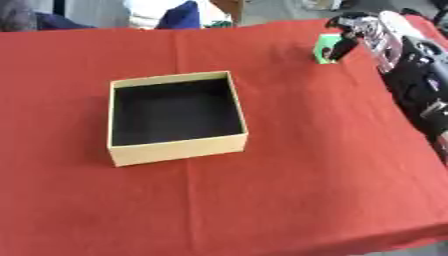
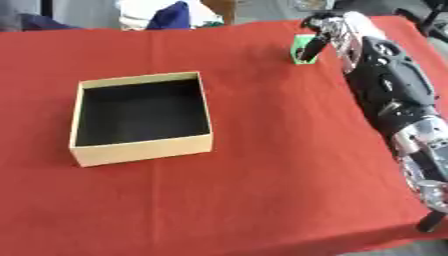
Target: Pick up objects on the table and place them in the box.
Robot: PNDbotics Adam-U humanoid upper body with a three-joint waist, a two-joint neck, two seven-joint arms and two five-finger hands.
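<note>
The right robot hand (image 2: 325, 31) reaches along the right side of the table (image 2: 262, 165) to its far end, the black and silver arm running back toward the near right corner. Its fingers (image 2: 311, 47) curl down over a small green block (image 1: 325, 49), which shows against the red cloth, directly under and against the fingertips; a dark finger crosses the front of the block, though whether the robot hand is closed round it, and whether the block is lifted off the cloth, cannot be told. The block's left face and part of its top show green beside the fingers.

The box (image 1: 175, 150) lies well to the left of the robot hand and nearer the robot, apart from both hand and block. It is a shallow, open, tan cardboard box with a dark inside, set slightly askew on the cloth, and nothing shows inside it.

Beyond the table's far edge, to the left of the robot hand, some white and dark blue cloth (image 1: 179, 15) shows. The left robot hand shows in neither view
</note>
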